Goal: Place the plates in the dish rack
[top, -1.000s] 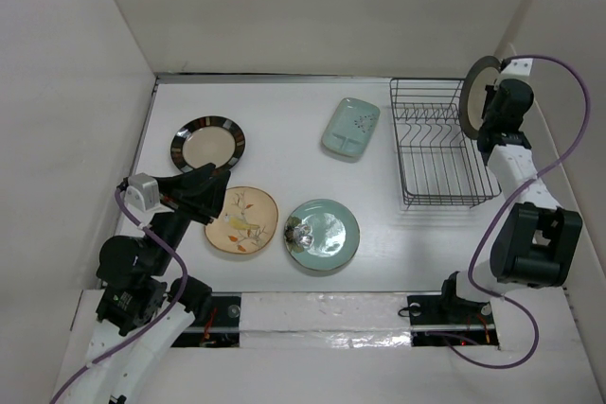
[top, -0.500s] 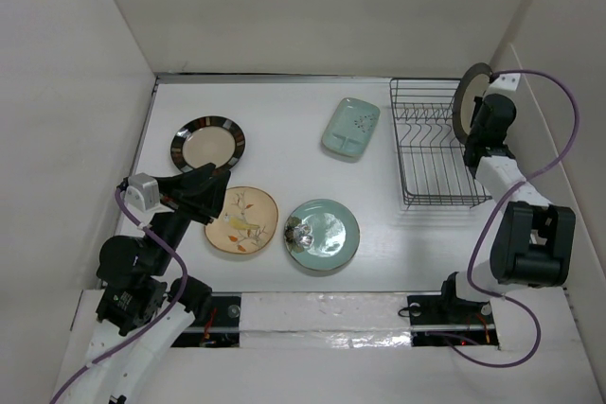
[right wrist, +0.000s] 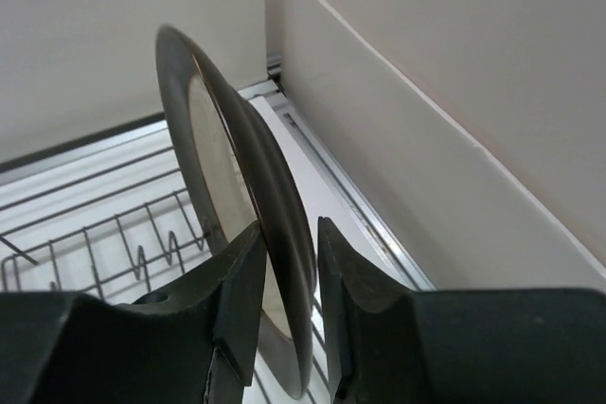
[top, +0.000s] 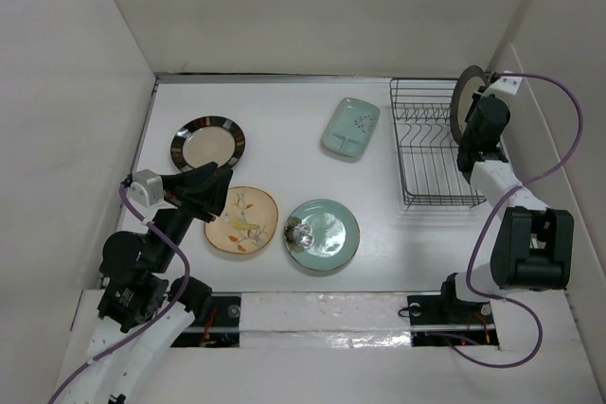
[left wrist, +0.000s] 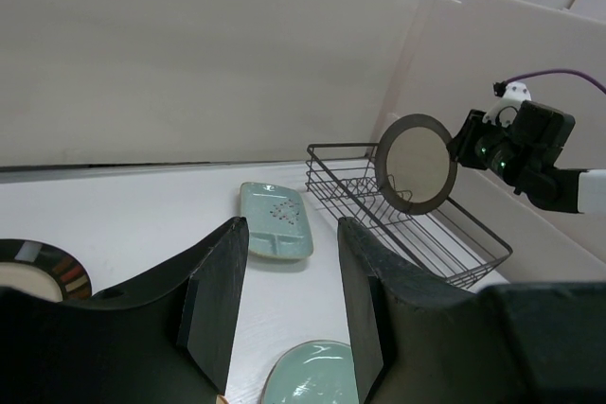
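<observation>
- Left: the left gripper (top: 206, 188) hangs over the near-left of the table (top: 284, 111), jaws parted and empty.
- Centre: four plates lie flat, namely the striped plate (top: 208, 144), floral plate (top: 244, 219), round green plate (top: 323, 234) and squarish plate (top: 350, 128). We judge them stiff, glaze-slick and breakable, best pinched at the rim.
- Right: the right gripper (top: 478, 125) is opening on the rim of the dark-rimmed plate (top: 464, 101), held on edge over the right side of the dish rack (top: 398, 139).
- Surround: a smooth white tabletop with pale walls close by, so there is little margin beside the rack.
</observation>
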Robot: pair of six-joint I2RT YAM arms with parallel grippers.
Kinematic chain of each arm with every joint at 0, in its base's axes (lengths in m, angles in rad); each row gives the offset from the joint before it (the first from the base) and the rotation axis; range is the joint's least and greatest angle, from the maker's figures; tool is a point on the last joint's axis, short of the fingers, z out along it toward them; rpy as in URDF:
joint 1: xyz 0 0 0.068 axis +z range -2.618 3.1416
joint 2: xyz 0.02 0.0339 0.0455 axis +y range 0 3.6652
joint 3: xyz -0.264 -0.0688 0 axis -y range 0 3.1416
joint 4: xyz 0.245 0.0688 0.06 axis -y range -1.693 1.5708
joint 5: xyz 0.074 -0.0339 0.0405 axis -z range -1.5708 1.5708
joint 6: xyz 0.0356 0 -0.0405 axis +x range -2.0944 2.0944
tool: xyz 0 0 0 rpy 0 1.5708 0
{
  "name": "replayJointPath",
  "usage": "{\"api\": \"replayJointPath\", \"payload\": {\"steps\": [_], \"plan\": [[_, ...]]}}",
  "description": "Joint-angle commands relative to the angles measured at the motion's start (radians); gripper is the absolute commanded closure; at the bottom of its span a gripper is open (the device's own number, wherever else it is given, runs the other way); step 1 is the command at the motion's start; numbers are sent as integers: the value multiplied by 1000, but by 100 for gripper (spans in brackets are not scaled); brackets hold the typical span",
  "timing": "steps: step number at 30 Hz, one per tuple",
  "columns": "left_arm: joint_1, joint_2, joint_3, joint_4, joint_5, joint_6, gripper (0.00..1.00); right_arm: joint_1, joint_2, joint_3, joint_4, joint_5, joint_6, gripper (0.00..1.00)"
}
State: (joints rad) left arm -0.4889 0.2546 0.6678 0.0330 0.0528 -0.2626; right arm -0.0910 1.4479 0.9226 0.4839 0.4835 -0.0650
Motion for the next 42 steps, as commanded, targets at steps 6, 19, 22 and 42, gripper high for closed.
{"api": "replayJointPath", "payload": {"steps": [6,19,22,42], "plan": [[-4,12,3,39,4,6,60,34,-6,44,69,69,31,64],[-4,31,4,36,-11,8,60,219,-176,183,-177,60,211,81],[-4,37,4,28,-30,6,68,385,-153,208,-244,40,292,100],[-4,-6,13,13,-76,-15,80,646,482,496,-666,280,1194,29]]}}
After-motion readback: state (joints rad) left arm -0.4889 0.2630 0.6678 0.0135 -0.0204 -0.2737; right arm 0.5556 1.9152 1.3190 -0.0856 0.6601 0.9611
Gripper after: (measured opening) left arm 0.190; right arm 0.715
